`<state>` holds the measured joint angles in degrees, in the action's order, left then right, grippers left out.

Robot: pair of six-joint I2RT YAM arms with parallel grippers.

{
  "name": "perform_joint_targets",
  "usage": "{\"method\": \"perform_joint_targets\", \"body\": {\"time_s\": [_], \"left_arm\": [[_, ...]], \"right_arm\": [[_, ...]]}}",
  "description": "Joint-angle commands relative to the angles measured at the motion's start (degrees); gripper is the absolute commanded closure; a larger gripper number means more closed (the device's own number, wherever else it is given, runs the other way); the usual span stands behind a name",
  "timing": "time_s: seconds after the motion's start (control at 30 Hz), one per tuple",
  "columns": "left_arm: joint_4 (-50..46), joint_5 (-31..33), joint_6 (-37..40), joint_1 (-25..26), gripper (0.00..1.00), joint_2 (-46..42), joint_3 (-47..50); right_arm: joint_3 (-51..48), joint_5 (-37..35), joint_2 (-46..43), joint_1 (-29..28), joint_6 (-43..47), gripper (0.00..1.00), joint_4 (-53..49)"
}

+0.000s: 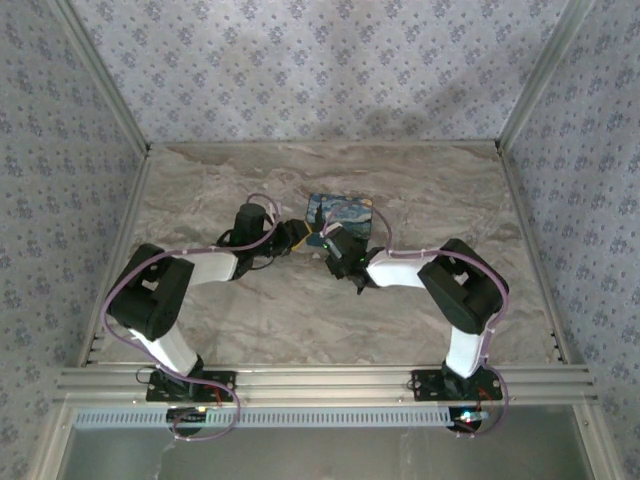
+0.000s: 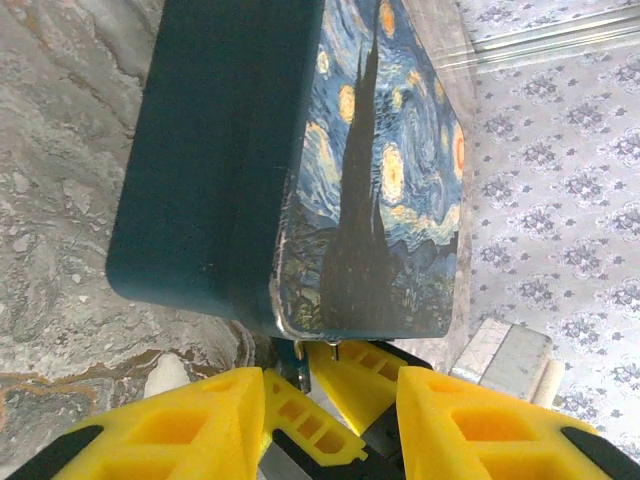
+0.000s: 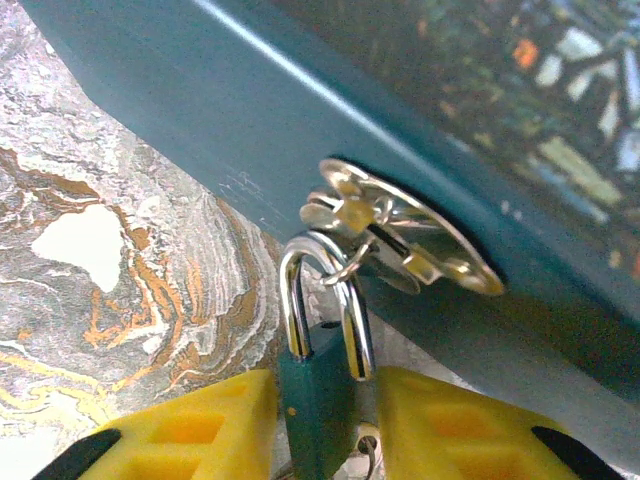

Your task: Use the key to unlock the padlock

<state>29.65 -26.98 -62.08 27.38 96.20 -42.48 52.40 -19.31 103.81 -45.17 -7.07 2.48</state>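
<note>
Right wrist: padlock sits between right gripper's part-open fingers; left gripper state unclear.

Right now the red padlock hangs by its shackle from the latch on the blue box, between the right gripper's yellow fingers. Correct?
Wrong on colour: the padlock is dark teal, not red, as the right wrist view shows. The rest stands: it hangs by its shackle from the latch on the blue box, between the right gripper's yellow fingers.
</note>
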Motion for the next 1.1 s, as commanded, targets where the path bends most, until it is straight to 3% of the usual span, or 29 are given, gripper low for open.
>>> {"method": "perform_joint_targets", "body": {"time_s": [0.0, 0.13, 0.2, 0.37, 0.67, 1.07], "left_arm": [[-1.61, 0.61, 1.88, -0.78, 0.61, -1.30, -1.55], [-1.71, 1.22, 2.44, -1.26, 0.60, -1.02, -2.27], [-2.15, 1.57, 2.91, -1.27, 0.61, -0.77, -2.89], [-3.03, 2.79, 3.73, -1.97, 0.60, 0.19, -4.47], [-6.53, 4.95, 7.03, -2.84, 0.59, 3.40, -9.00], [-12.54, 5.20, 12.24, -2.42, 0.60, 10.51, -16.37]], "right_arm": [[-2.36, -0.35, -0.71, -0.88, -0.04, 0.64, -3.97], [-3.20, -0.39, -1.15, -0.82, -0.57, 0.66, -3.99], [-3.37, -0.08, -1.11, -0.80, -0.23, 0.75, -3.66], [-3.56, 0.11, -1.13, -0.80, -0.05, 0.80, -4.06], [-4.57, -0.91, -3.00, -0.76, 2.55, 1.00, -5.03], [-2.34, 0.57, -4.14, -2.22, 22.28, 1.00, -2.30]]}}
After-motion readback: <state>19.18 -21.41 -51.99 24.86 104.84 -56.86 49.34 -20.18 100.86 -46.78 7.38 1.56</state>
